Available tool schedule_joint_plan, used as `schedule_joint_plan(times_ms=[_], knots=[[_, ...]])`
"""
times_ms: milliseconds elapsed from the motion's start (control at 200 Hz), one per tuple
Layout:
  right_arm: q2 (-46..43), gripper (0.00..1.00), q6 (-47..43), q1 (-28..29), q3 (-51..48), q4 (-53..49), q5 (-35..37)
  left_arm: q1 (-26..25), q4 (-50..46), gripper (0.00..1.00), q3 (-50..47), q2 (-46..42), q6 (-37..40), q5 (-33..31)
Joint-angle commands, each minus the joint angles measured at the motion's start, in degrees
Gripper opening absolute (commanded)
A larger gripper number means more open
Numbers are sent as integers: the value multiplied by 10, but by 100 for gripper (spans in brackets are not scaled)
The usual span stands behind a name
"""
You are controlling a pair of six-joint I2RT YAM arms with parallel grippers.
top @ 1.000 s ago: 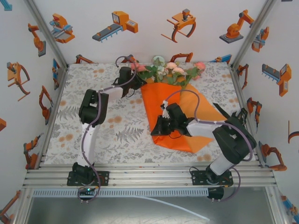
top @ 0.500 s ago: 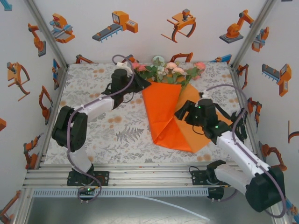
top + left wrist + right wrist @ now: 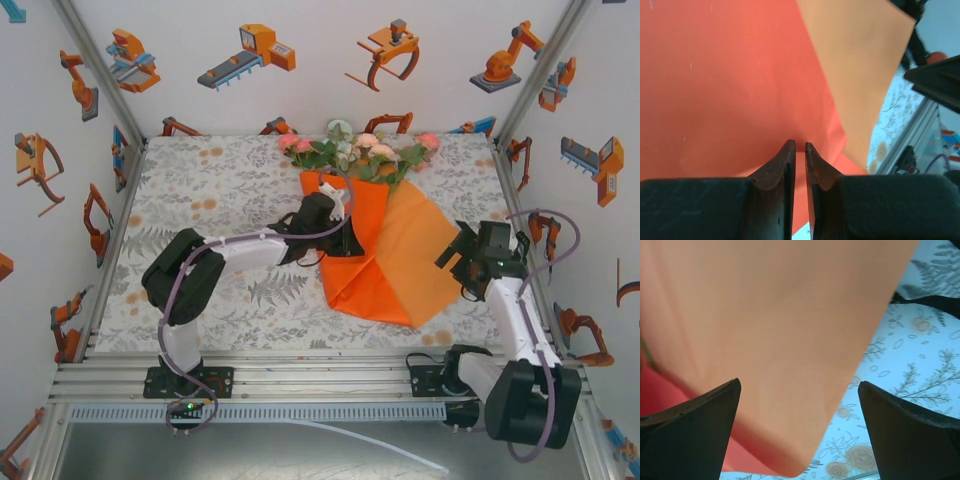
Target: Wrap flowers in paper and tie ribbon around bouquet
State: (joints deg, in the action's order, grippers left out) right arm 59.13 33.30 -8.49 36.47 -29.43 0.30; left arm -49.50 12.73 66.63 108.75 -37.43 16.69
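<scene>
The flowers (image 3: 360,152) lie at the far end of the cloth, pink, white and green heads above the orange paper (image 3: 405,250). The paper's left part is folded over the stems, which are hidden. My left gripper (image 3: 345,242) hovers over that fold's left edge. Seen from the left wrist, its fingers (image 3: 800,145) stand a thin slit apart above the paper (image 3: 740,85). My right gripper (image 3: 456,252) is wide open at the paper's right edge, and its fingers (image 3: 800,384) straddle the paper's (image 3: 780,335) lower corner without touching. A black band, the ribbon (image 3: 932,302) by its look, lies past that edge.
Floral tablecloth (image 3: 210,190) covers the table, with bare room on the left half. White walls with orange robot pictures close in three sides. An aluminium rail (image 3: 320,375) runs along the near edge by the arm bases.
The right gripper opened wide and drew back from the paper's middle to its right edge. The left gripper moved from the paper's top left corner to above the folded flap.
</scene>
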Motion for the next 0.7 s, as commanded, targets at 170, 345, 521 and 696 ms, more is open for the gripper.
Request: schedule_joint_plan(times_ms=[170,345,521,696], knots=[[73,90,-9,-35,-25,36,-20,-12,23,20,5,37,17,19],[127,87,3,-40,-35,82,-55,-10,27,19,-1,50,13,19],[166,79,5,-40,-39,114,-79,-8,42,19,-12,55,7,21],[158,71,17,-40,-42,148,-169,-7,43,19,-11,58,3,22]])
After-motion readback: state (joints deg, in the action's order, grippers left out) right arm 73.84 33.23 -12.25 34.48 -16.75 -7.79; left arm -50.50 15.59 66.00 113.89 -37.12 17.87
